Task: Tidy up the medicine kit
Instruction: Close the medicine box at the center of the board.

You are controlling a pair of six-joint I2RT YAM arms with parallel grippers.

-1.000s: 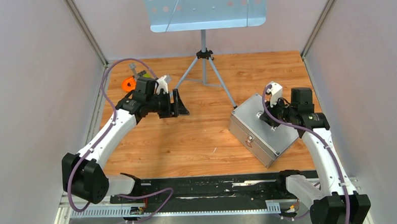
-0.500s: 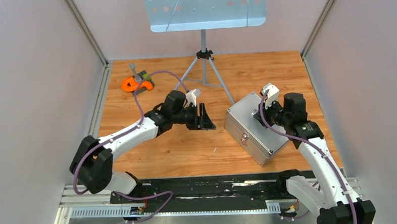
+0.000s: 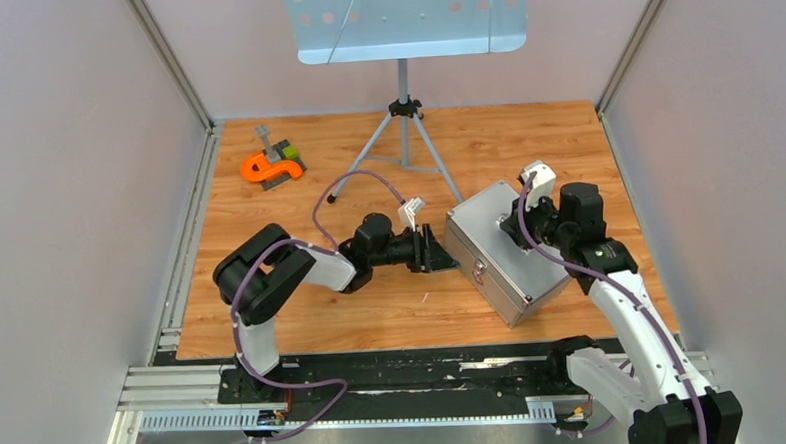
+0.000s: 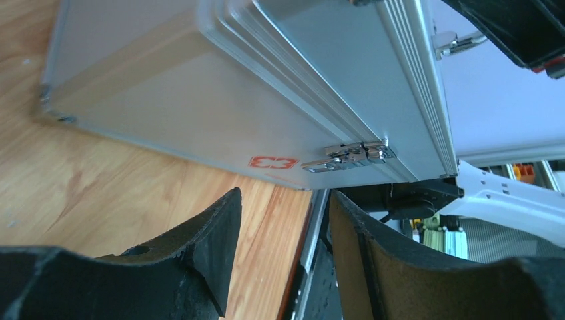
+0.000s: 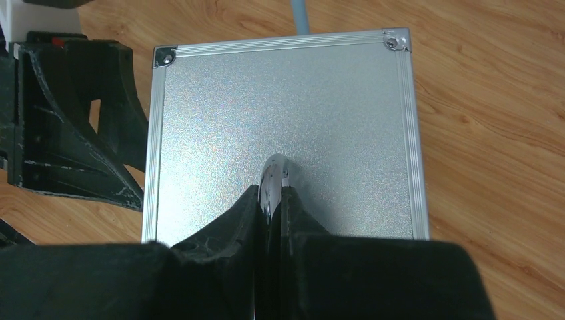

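Kit: boxy silver-grey aluminium case (image 3: 481, 230), pebbled lid, ribbed edge trim, lid down; on wood-grain bench (image 3: 373, 313), 3 o'clock of centre.
Marking: red CE mark (image 4: 273, 162) on front face, beside chrome latch (image 4: 346, 152).
Right claw (image 5: 270, 193): clamped on shiny metal top handle (image 5: 274, 170).
Left claw (image 4: 283, 200): partly open, empty, at case's 9 o'clock.

Our left hand (image 3: 442, 252) swept from near the frame's centre rightward and down, just beside the boxy silver-grey aluminium case (image 3: 485, 240), which slid leftward.

Left hand (image 4: 285, 197) stood open (arm stretched low toward the right); right hand (image 5: 272, 192) was pinched shut, wrist pitched down.
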